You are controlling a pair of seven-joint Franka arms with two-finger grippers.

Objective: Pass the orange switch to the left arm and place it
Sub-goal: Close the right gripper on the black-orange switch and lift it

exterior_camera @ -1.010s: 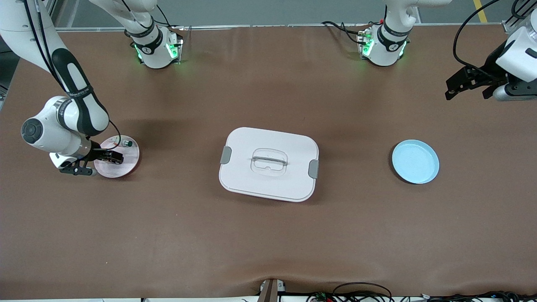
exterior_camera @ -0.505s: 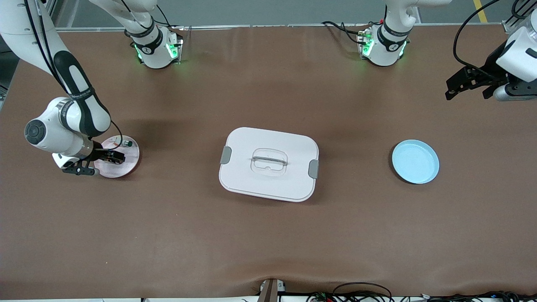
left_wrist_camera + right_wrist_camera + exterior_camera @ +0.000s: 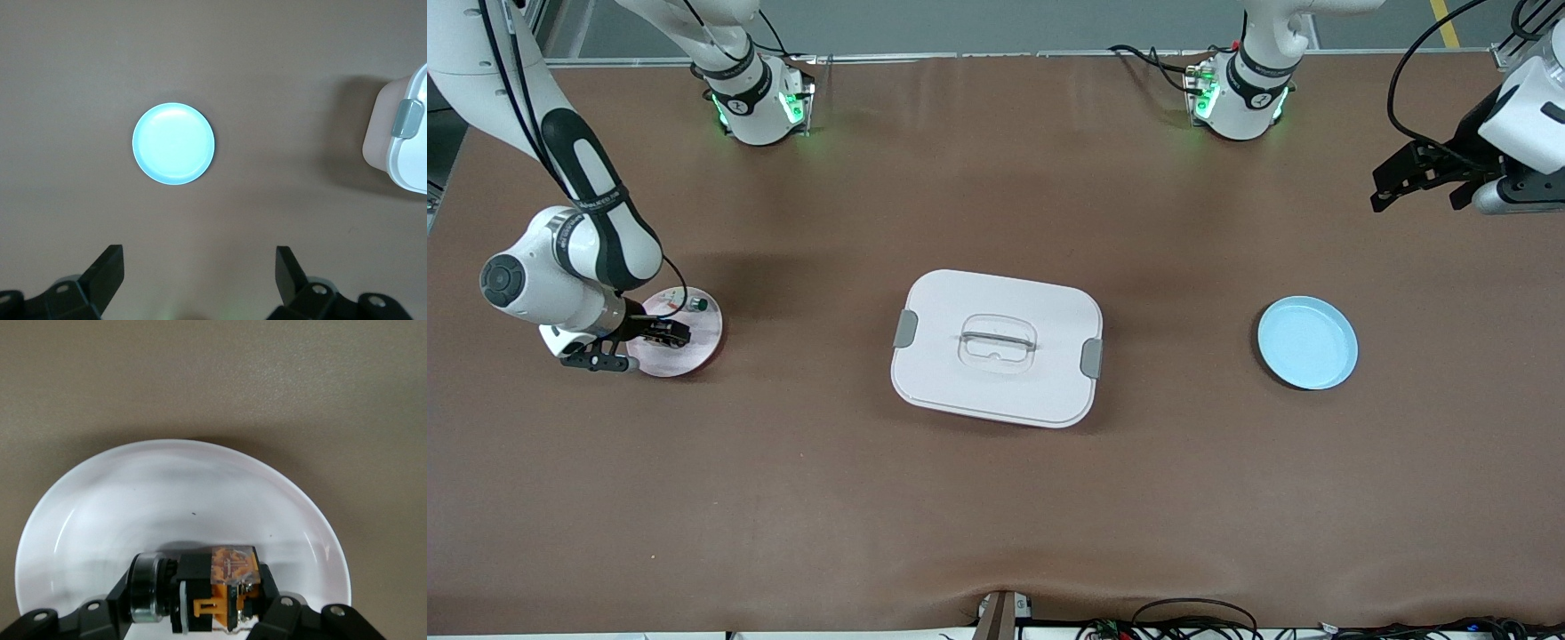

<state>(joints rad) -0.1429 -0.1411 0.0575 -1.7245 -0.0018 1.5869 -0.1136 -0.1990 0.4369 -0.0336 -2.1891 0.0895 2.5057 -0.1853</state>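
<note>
The orange switch (image 3: 215, 589), a black body with orange parts and a metal ring, lies on its side on a pink plate (image 3: 180, 497) at the right arm's end of the table. My right gripper (image 3: 200, 599) is down on that plate (image 3: 695, 352) and shut on the orange switch (image 3: 666, 333), one finger on each side. My left gripper (image 3: 1418, 197) hangs open and holds nothing, in the air over the left arm's end of the table; in its wrist view the gripper (image 3: 199, 260) has bare table between the fingers. The white box (image 3: 1005, 382) stands mid-table between the two arms.
A small switch with a green cap (image 3: 698, 305) lies on the pink plate's edge, farther from the front camera than the gripper. A blue plate (image 3: 1307, 342) with nothing on it sits toward the left arm's end, also seen as the blue plate (image 3: 173, 143) beside the box (image 3: 400, 133).
My right gripper has settled a little onto the pink plate and closed on the orange switch. The left arm has not moved.
</note>
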